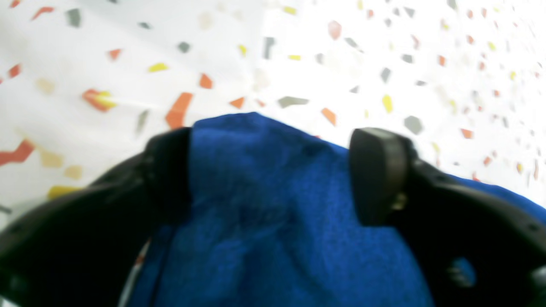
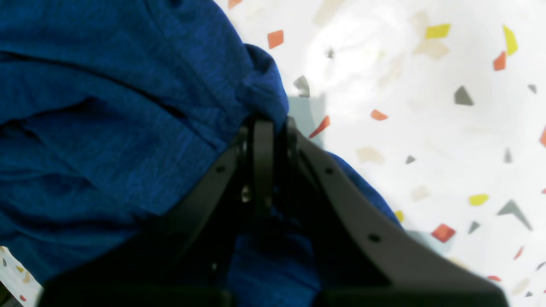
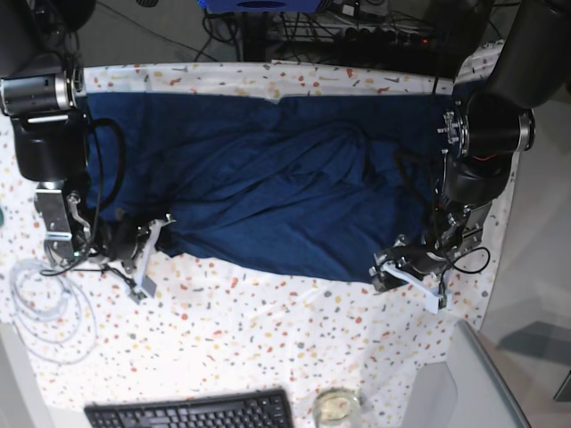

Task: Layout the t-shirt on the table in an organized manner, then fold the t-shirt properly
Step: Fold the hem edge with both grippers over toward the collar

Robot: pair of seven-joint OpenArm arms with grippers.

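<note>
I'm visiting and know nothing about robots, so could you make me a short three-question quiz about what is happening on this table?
1. True or false: the dark navy blue soft fabric t-shirt is already folded into a neat small square.
2. Which gripper is clamped shut on the cloth? A) the left gripper B) the right gripper C) neither
3. Fill in: near the front edge of the white table with red, yellow and grey flecks lies a black ____.

Key
1. False: it lies spread wide and wrinkled.
2. B: its jaws pinch a bunched edge, while the left gripper's jaws stand apart with cloth between them.
3. keyboard
</note>
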